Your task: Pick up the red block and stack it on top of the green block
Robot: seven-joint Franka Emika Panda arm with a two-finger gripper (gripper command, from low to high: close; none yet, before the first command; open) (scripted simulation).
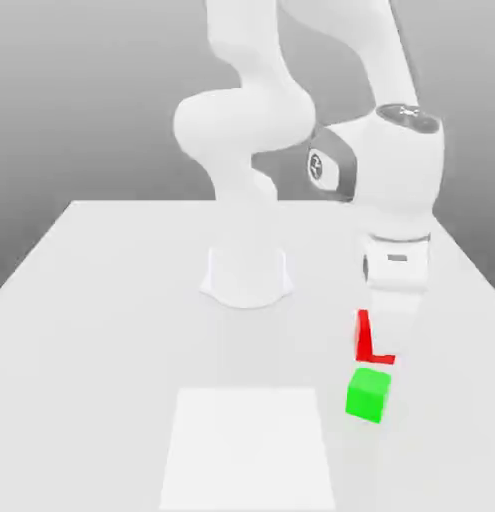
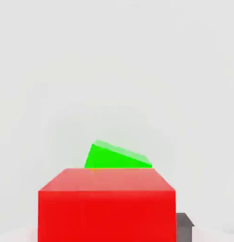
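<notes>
Gripper closed on red block, held just above the table. Green block sits nearer the camera in the exterior view, just below red there; cannot tell if touching. Hand view: green pokes out beyond red. Judgement: needs lift, then short shift over green. Open room all round; table edge nearer the exterior view's right.

Red block, green block, white table

Ext. view faces arm front-on from above table; hand view sits close (both share the red block, green block).
</notes>
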